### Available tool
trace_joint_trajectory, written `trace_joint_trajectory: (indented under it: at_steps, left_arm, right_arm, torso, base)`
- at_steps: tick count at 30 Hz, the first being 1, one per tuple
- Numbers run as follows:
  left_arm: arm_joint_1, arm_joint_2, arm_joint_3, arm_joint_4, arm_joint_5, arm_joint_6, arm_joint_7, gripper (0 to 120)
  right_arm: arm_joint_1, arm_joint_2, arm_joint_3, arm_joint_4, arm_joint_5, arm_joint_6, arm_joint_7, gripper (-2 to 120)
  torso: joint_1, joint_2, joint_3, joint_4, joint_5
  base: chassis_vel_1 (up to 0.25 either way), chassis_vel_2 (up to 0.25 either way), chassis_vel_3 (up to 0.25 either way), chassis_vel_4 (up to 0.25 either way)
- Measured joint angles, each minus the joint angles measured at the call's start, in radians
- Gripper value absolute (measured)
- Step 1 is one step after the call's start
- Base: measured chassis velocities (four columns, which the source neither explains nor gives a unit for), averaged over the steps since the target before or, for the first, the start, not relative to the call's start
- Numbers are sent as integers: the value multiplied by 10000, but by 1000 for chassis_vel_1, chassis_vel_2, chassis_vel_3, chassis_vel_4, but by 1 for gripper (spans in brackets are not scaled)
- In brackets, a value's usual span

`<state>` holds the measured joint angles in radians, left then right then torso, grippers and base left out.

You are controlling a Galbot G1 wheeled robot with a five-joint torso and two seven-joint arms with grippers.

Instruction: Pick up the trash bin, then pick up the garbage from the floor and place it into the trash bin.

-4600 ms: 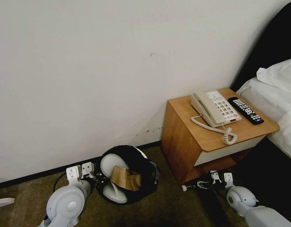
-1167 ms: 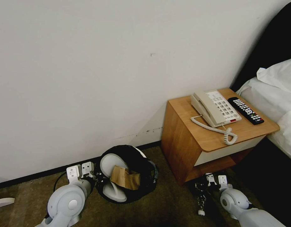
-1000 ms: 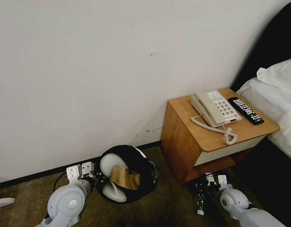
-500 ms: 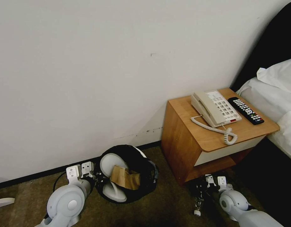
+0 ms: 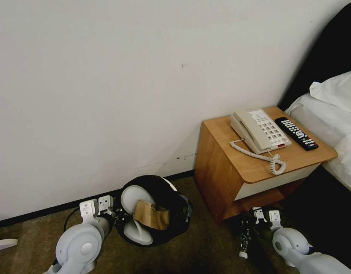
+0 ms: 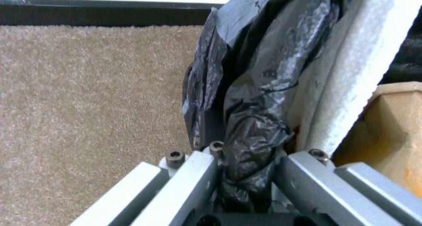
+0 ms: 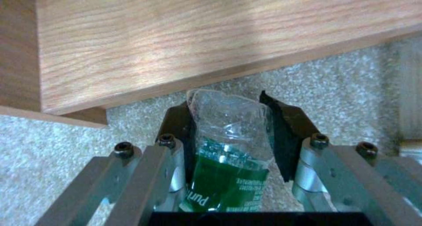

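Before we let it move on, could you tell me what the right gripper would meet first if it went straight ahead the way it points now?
Most likely the wooden nightstand. The right gripper, shut on a plastic bottle, points over a strip of carpet toward its open lower shelf; depth is unclear.

Beside the wood-grain nightstand (image 5: 236, 171): black-lined bin (image 5: 171, 205), white slipper (image 5: 131, 198), brown cardboard (image 5: 150, 215), green-labelled clear bottle (image 7: 226, 153).

We face a plain white wall (image 5: 126, 95) with a dark baseboard (image 5: 38, 213) over olive-brown carpet (image 5: 205, 251). A wooden nightstand (image 5: 221, 171) stands against it, beside a bed (image 5: 331, 114) with white linen and a black headboard (image 5: 331, 49).
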<state>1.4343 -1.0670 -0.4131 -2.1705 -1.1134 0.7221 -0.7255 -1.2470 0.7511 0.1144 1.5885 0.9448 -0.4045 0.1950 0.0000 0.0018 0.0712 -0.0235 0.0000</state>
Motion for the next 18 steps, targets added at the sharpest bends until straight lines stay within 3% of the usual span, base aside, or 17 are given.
trace_joint_trajectory:
  at_steps: [18]
  left_arm:
    - [-62, 95, 18, -111, -32, 21, -31, 0]
  right_arm:
    - [-1438, -779, 1141, 1139, 23, -156, 98, 33]
  torso:
    - [0, 0, 0, -1, 1]
  base:
    - [0, 0, 0, 0]
